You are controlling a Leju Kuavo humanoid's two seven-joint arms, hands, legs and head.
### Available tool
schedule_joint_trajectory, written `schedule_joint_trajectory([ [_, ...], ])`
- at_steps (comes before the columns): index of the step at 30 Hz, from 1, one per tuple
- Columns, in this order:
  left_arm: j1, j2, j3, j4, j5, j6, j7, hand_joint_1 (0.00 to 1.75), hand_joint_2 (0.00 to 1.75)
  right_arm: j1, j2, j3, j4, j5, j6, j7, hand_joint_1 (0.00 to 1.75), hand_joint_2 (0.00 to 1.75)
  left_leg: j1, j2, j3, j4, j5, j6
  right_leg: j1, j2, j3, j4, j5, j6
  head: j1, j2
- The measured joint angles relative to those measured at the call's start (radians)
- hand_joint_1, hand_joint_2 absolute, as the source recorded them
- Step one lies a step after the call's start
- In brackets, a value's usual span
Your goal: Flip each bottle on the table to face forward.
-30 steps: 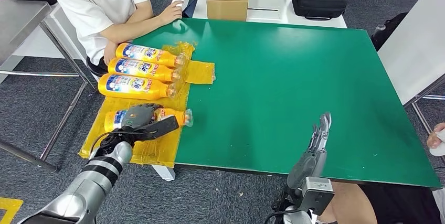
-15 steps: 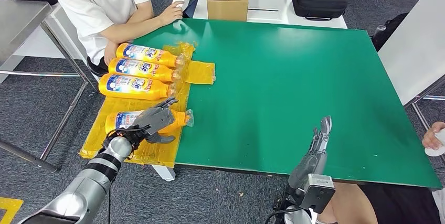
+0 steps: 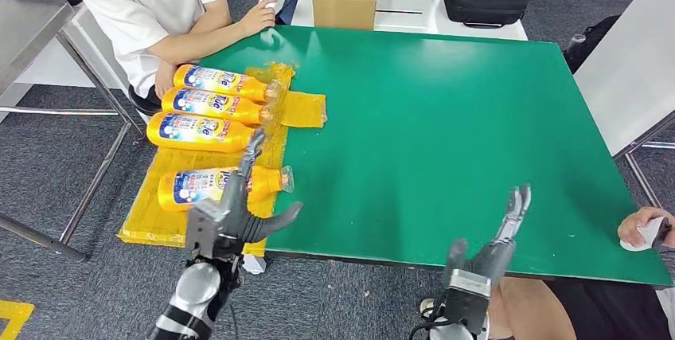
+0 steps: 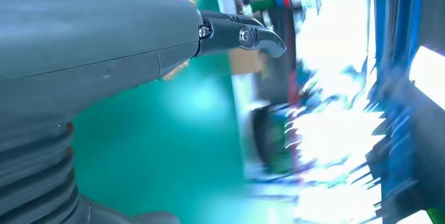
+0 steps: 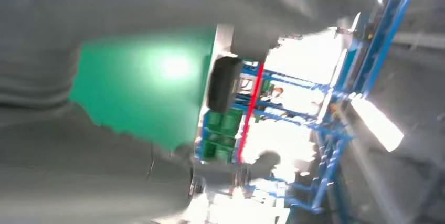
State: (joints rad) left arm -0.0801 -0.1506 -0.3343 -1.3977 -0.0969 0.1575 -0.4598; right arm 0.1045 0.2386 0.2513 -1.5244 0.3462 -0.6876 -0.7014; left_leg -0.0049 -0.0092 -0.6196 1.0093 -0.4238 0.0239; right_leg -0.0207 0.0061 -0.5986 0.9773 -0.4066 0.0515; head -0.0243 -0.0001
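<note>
Orange bottles [image 3: 208, 127] with blue-white labels, yellow sheet [image 3: 303, 109], green table [image 3: 446, 117]

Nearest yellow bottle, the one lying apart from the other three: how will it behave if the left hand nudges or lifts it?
The nearest yellow bottle lies on its side, rounded body, so a nudge would probably roll it. The crinkled yellow sheet beneath may damp that or slide with it. It looks like filled glossy plastic: likely fairly heavy, somewhat slippery. The left hand is open well above it.
</note>
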Motion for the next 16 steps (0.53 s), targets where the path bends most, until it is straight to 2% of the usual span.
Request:
schedule_joint_trajectory([
  [3, 0.089, -0.06, -0.038, -0.097, 0.163, 0.046, -0.058, 0.0, 1.75, -0.005, 0.017, -0.003, 0.012, 0.052, -0.006, 0.0, 0.0, 1.75, 0.001, -0.001, 0.0, 0.0, 0.0, 0.0, 0.0, 0.0, 0.0, 0.0, -0.001, 0.0, 0.0, 0.0],
  [5, 0.125, -0.081, -0.055, -0.134, 0.199, 0.061, -0.079, 0.0, 1.75, -0.008, 0.026, -0.006, 0.022, 0.065, -0.007, 0.0, 0.0, 1.75, 0.001, -0.001, 0.0, 0.0, 0.0, 0.0, 0.001, 0.0, 0.001, 0.0, -0.002, -0.001, 0.0, 0.0],
  [12, 0.138, -0.084, -0.052, -0.14, 0.197, 0.128, -0.131, 0.0, 1.75, -0.018, 0.039, -0.011, 0.045, 0.148, -0.007, 0.0, 0.0, 1.75, 0.001, -0.001, 0.0, 0.0, 0.0, 0.0, 0.001, 0.0, 0.001, 0.0, -0.001, -0.001, 0.0, 0.0],
  [16, 0.157, -0.084, -0.044, -0.14, 0.166, 0.154, -0.153, 0.0, 1.75, -0.022, 0.044, -0.012, 0.059, 0.126, -0.007, 0.0, 0.0, 1.75, 0.001, -0.001, 0.0, 0.0, 0.0, 0.0, 0.0, 0.0, 0.001, 0.0, -0.001, -0.001, 0.001, 0.0],
])
